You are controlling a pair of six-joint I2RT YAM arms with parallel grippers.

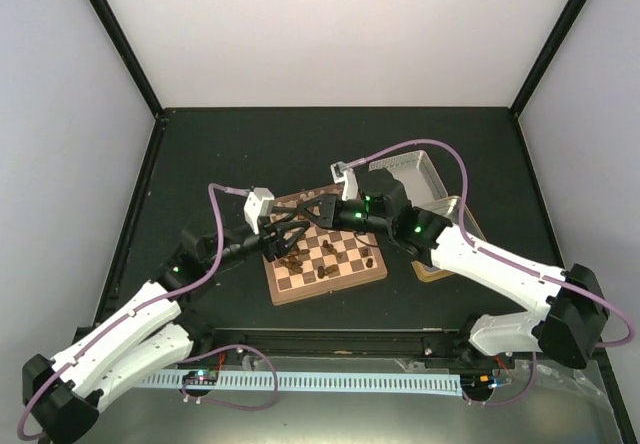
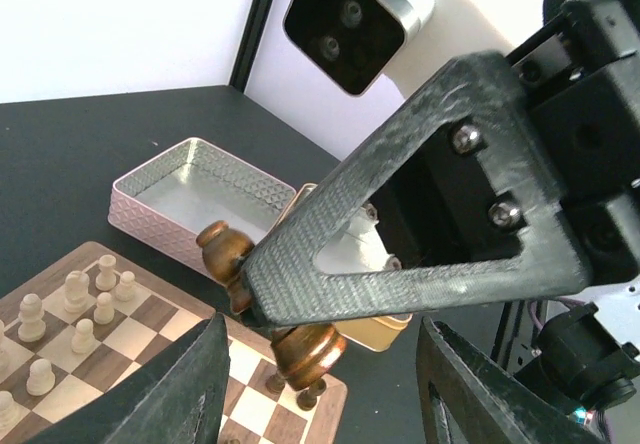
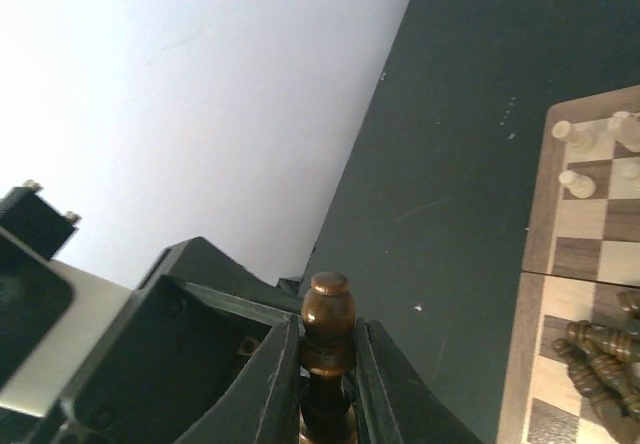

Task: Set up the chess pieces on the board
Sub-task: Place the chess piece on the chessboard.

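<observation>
**Right claw** point(image 3: 328, 336): clenched on one dark brown chessman point(image 3: 328, 309). Both fingers press its neck. Its rounded head stands clear above the fingertips, and the rest runs down between them out of sight. In the left wrist view the same chessman point(image 2: 228, 249) lies crosswise in the right claw point(image 2: 262, 302), one turned end showing on each side of the textured finger.

**Left claw** point(image 2: 325, 396): released, fingers point(image 2: 195, 384) spread, nothing between them touching either one. It sits just below and beside the right claw, with the held chessman above its gap.

**Board** point(image 1: 340, 282): directly beneath both claws. From overhead, the left claw point(image 1: 287, 236) hangs over the board's near-left part and the right claw point(image 1: 315, 209) over its far-left edge. The held chessman is off the board's surface.

**Cream chessmen** point(image 2: 80, 309): standing upright in a cluster on the board point(image 2: 140, 336), off to the left claw's left side.

**Loose dark chessmen** point(image 3: 600, 356): heaped and lying on the board point(image 3: 575, 256), to the right of the right claw's fingers.

**Silver tin half** point(image 2: 170, 232): on the table point(image 1: 220, 154) beyond the right claw, off the board.

**Second tin half** point(image 1: 452, 204): partly under the right arm, behind its claw.
</observation>
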